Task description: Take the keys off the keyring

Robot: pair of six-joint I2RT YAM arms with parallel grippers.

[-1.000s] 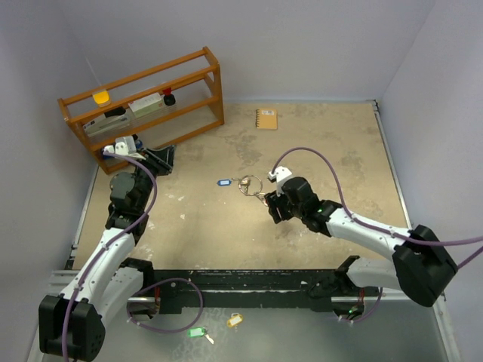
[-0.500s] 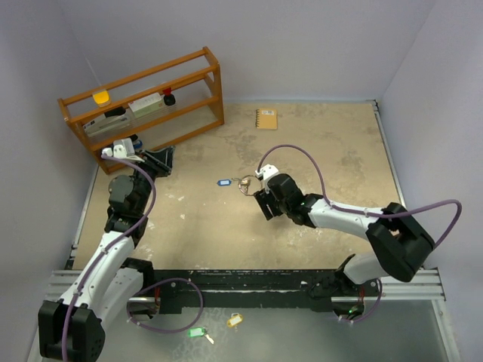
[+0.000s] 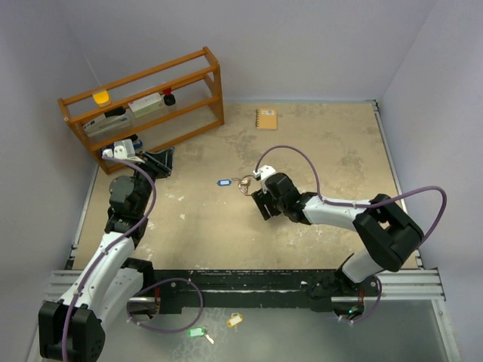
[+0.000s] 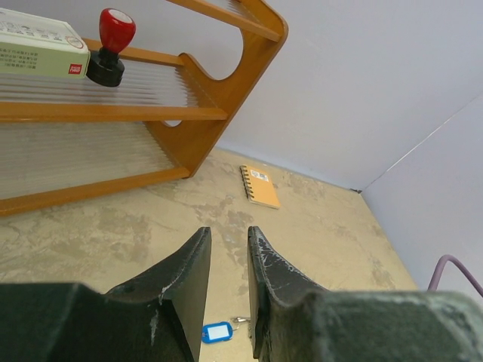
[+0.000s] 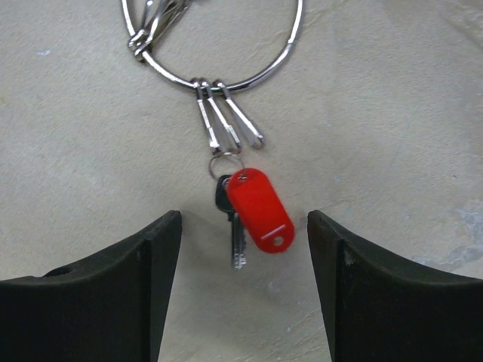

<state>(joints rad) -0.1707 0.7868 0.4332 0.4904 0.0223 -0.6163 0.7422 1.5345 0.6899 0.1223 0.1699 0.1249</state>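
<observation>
The silver keyring [image 5: 290,47] lies flat on the tan table, with plain silver keys bunched at its upper left. The red-tagged key [image 5: 259,209] hangs from it by small clips, a black-headed key [image 5: 238,245] beside the tag. My right gripper [image 5: 244,219] is open, its fingers either side of the red tag and not touching it. In the top view it [image 3: 262,202] sits just below the ring [image 3: 247,183]. The blue-tagged key [image 3: 223,182] lies left of the ring and shows in the left wrist view [image 4: 216,332]. My left gripper [image 4: 229,232] [image 3: 162,160] is empty, jaws slightly apart, far left by the shelf.
A wooden shelf [image 3: 143,105] stands at the back left, holding a red stamp [image 4: 109,45] and a box. An orange notebook [image 3: 266,118] lies at the back. Green [image 3: 197,332] and yellow [image 3: 235,320] tags lie in front of the arm bases.
My right gripper has moved left and down to the keyring and now covers its lower part in the top view. The left arm has barely moved.
</observation>
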